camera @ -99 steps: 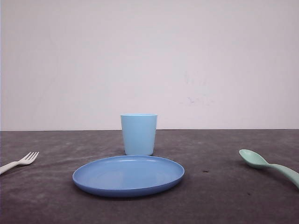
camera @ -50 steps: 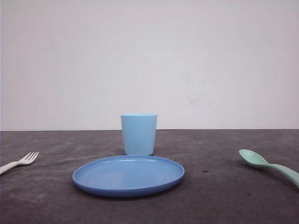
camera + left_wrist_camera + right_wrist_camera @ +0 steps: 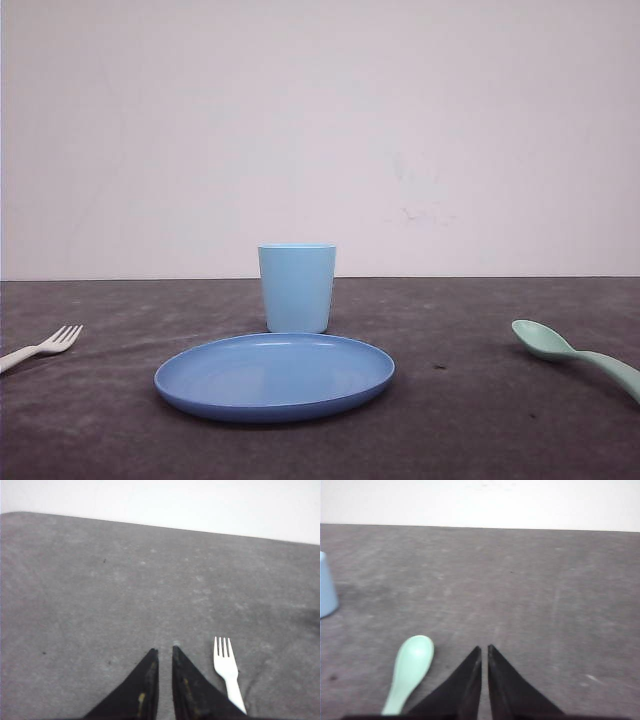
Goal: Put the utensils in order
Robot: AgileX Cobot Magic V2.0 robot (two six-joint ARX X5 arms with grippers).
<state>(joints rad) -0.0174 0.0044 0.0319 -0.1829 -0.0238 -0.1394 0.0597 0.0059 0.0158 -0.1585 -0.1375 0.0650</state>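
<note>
As seen looking forward over the table:
Fork [image 3: 42, 348]: white, flat on the dark table [image 3: 480, 420] at the far left edge, tines toward the middle, handle cut off by the frame.
Spoon [image 3: 575, 355]: mint green, flat at the far right, oval bowl toward the middle, handle running off the edge.
Plate [image 3: 274, 376]: round, blue, centred between the two utensils, well apart from both.
Cup [image 3: 297, 287]: light blue, upright, just behind the plate.

Left wrist view:
Left gripper [image 3: 165, 652]: black fingers drawn nearly together, only a thin slit between the tips; holding nothing, touching nothing seen.
Fork [image 3: 227, 672]: lying on the table just beside the fingers, tines pointing away from the wrist, not between the fingers.

Right wrist view:
Right gripper [image 3: 484, 649]: black fingers likewise nearly together, narrow gap at the tips; empty.
Spoon [image 3: 411, 670]: lying just beside the fingers, bowl facing up and away from the wrist, clear of the tips.
Cup [image 3: 327, 585]: at the frame edge, well apart from the gripper.
</note>
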